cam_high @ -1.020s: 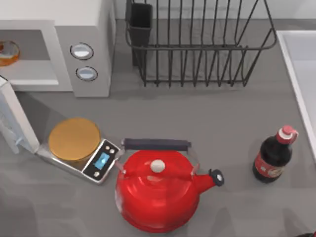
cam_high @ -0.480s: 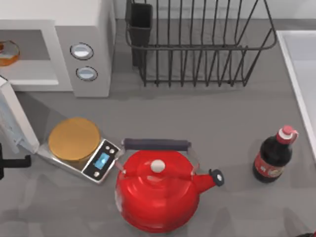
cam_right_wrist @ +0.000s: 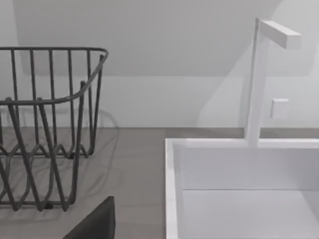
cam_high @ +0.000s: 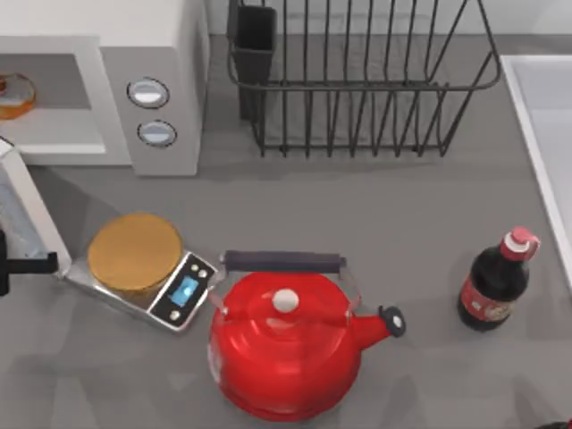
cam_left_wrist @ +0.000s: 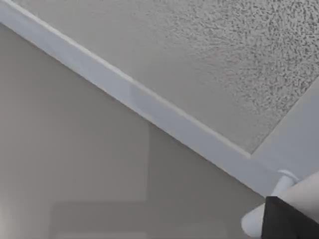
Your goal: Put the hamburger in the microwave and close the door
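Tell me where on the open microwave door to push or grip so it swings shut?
Take the door at its free outer edge, farthest from the hinge, coming from the outer side, facing away from the scale. The left gripper sits there already. The panel stands swung out from the microwave, so pushing there likely swings it easiest.

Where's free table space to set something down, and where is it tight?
Free: the table between dish rack, kettle and cola bottle. Tight: top view's left, where scale, open door, left gripper and microwave crowd together.
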